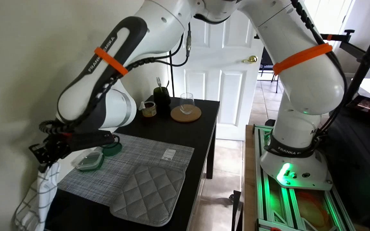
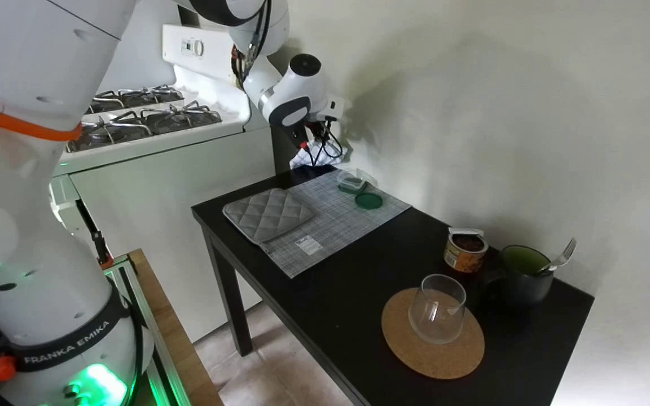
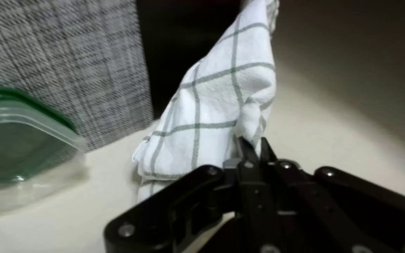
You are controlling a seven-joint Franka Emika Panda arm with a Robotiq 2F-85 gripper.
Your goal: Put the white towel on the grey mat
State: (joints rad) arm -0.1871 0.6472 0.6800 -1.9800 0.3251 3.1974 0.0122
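The white towel with grey checks (image 1: 40,199) hangs from my gripper (image 1: 43,167) beside the wall, past the table's far end. It also shows in an exterior view (image 2: 309,159), its lower part hidden behind the table edge. In the wrist view my fingertips (image 3: 253,146) are shut on a fold of the towel (image 3: 220,95). The grey quilted mat (image 1: 149,195) lies flat near the table's front edge, also seen in an exterior view (image 2: 268,214). It overlaps a woven grey placemat (image 1: 146,146) bearing a white label (image 1: 169,154); the placemat also shows in the wrist view (image 3: 65,63).
A clear container (image 1: 90,160) and a green lid (image 1: 112,149) sit on the placemat by the wall. A glass (image 2: 439,310) on a cork board (image 2: 398,349), an open can (image 2: 465,254) and a dark mug with a fork (image 2: 528,276) stand at the other end. A stove (image 2: 150,118) stands beyond the table.
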